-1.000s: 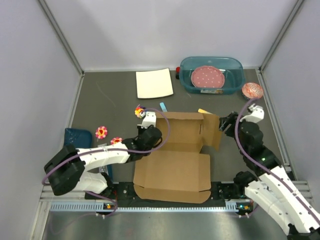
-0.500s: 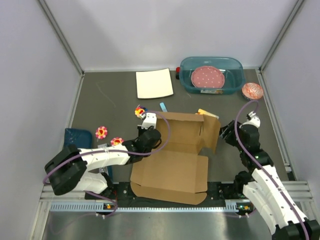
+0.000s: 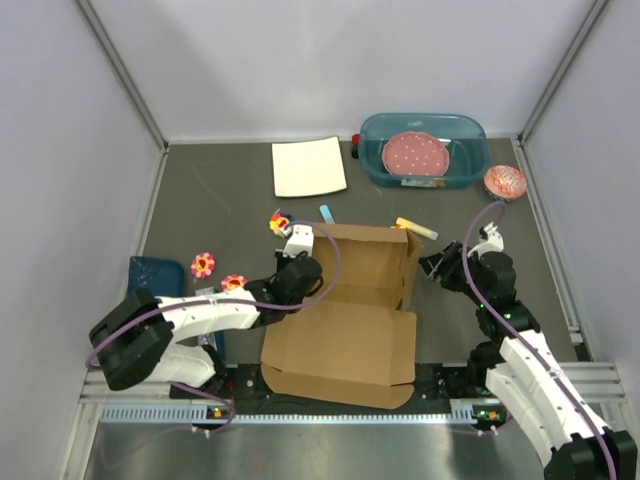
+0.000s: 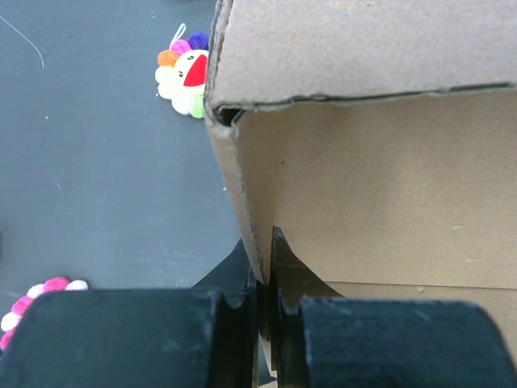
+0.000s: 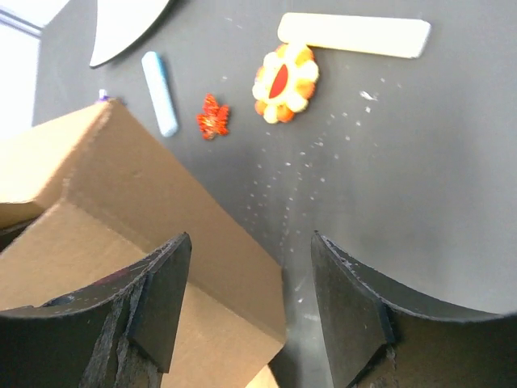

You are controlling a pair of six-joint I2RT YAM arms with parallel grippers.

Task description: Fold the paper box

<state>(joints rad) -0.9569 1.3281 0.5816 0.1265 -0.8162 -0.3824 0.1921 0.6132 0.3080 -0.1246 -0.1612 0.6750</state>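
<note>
Tightly, left gripper (image 4: 265, 279) pinches the paper box (image 4: 388, 202); right gripper (image 5: 250, 242) stands open.

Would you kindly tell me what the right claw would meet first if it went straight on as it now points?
Most likely the paper box: its raised right flap stands just ahead of the open right claw, partly between its jaws in the wrist view, though depth is unclear.

Dark table (image 3: 220, 200) under paper box (image 3: 345, 340), white sheet (image 3: 308, 167), teal tub (image 3: 472, 130), perhaps flower toys (image 3: 203, 264)
</note>
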